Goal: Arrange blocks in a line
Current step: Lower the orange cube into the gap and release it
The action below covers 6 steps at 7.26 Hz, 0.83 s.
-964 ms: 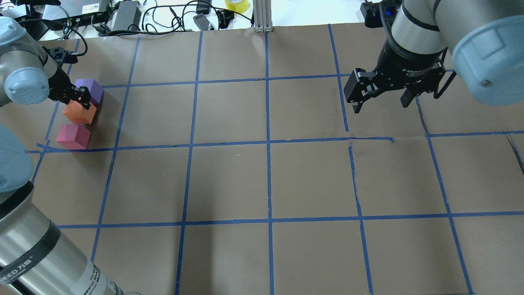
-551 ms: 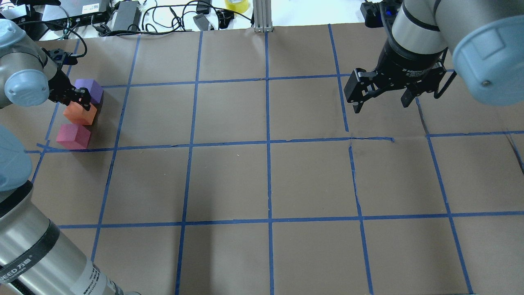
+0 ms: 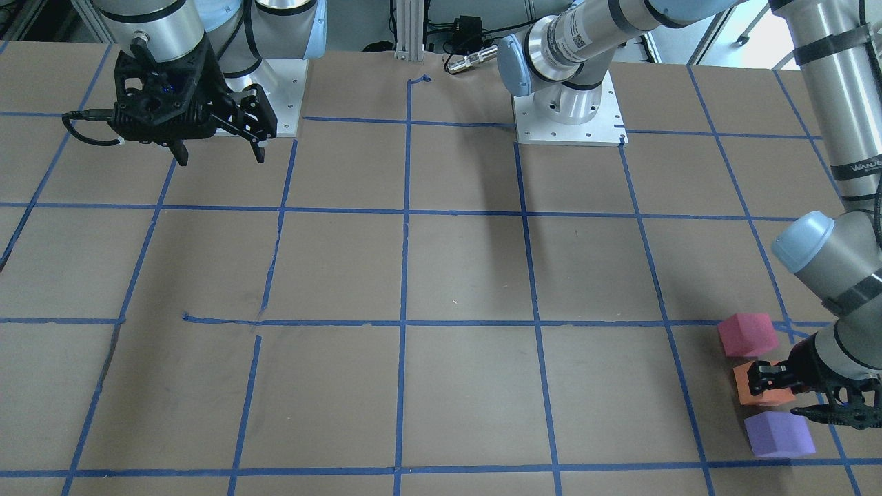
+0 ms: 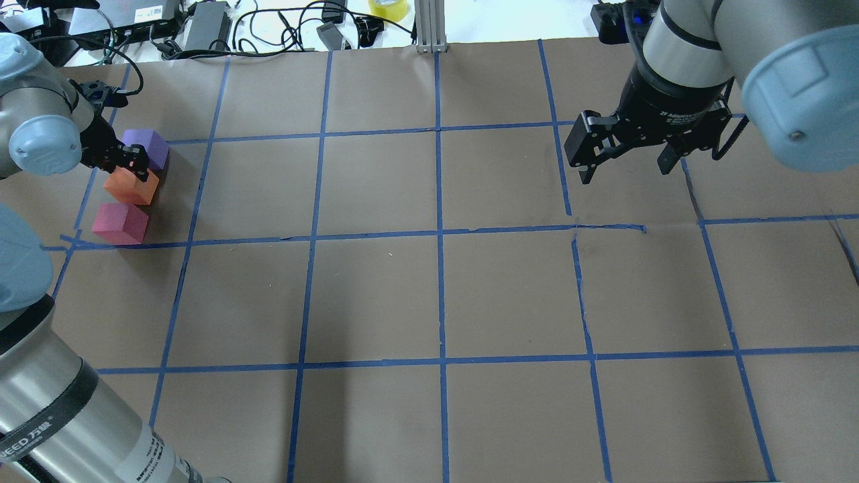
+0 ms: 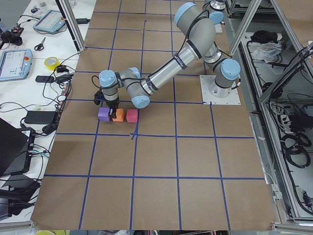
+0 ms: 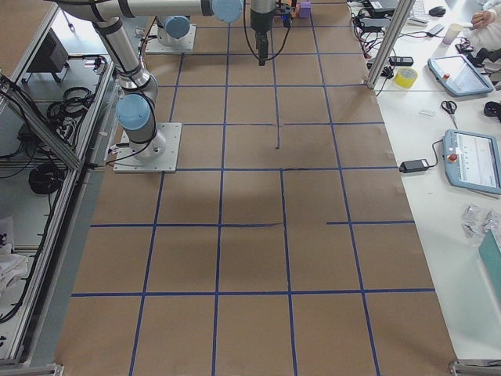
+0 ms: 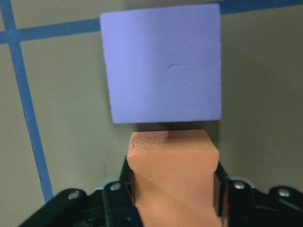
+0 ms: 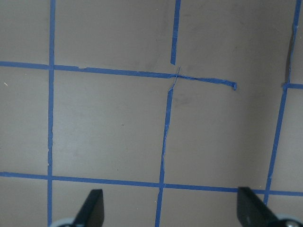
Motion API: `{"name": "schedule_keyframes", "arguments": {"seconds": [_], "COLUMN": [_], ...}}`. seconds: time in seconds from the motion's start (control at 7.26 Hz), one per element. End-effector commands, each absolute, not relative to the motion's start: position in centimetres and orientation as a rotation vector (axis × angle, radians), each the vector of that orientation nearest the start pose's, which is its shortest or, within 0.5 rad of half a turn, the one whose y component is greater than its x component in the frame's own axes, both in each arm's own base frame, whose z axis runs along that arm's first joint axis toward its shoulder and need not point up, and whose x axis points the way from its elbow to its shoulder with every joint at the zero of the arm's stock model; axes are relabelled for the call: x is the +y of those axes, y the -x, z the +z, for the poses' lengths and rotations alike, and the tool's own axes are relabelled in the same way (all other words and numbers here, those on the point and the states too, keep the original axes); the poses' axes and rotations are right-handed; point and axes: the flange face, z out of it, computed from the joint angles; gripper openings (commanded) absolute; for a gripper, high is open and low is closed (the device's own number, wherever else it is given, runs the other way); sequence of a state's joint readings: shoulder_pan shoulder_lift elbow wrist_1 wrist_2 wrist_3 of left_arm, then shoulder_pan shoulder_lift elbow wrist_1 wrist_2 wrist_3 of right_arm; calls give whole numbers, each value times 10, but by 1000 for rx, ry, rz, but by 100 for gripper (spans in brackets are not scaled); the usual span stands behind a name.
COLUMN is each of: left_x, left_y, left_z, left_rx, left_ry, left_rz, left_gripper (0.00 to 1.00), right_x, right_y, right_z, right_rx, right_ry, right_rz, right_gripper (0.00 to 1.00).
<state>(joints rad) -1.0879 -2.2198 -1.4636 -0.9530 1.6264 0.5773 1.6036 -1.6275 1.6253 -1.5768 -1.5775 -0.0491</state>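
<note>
Three blocks stand in a short row at the table's far left. The purple block [image 4: 146,146] is farthest from me, the orange block [image 4: 131,188] in the middle, the pinkish-red block [image 4: 121,223] nearest. My left gripper [image 4: 133,168] is shut on the orange block. In the left wrist view its fingers [image 7: 124,189] press both sides of the orange block [image 7: 173,172], just short of the purple block [image 7: 163,64]. I cannot tell whether the orange block rests on the table. My right gripper [image 4: 625,171] is open and empty, hovering over the far right of the table.
The brown paper table cover [image 4: 436,295] carries a grid of blue tape lines. Cables, power bricks and a roll of yellow tape [image 4: 388,8] lie beyond the far edge. A metal post [image 4: 429,27] stands at the far middle edge.
My left gripper and the orange block have shifted only very slightly. The purple and pinkish-red blocks and the right arm have not moved.
</note>
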Motion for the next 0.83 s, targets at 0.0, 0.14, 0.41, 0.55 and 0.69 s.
{"name": "schedule_keyframes", "arguments": {"seconds": [0.0, 0.14, 0.41, 0.55, 0.69], "left_x": [-678, -678, -678, -677, -678], "left_y": [-211, -212, -213, -214, -214], "left_z": [202, 200, 199, 200, 207], "left_rx": [3062, 3058, 3053, 3053, 3047], "left_ry": [-141, -147, -154, -152, -151], "left_rz": [-49, -42, -33, -35, -49], "left_gripper": [0, 59, 100, 100, 100], "right_x": [-469, -470, -466, -466, -466], "right_y": [-125, -123, -125, -125, -125], "right_z": [487, 486, 489, 489, 490], "right_rx": [3145, 3145, 3145, 3144, 3145], "right_ry": [61, 53, 60, 60, 60], "right_rz": [7, 15, 8, 7, 5], "right_gripper": [100, 100, 100, 100, 100]}}
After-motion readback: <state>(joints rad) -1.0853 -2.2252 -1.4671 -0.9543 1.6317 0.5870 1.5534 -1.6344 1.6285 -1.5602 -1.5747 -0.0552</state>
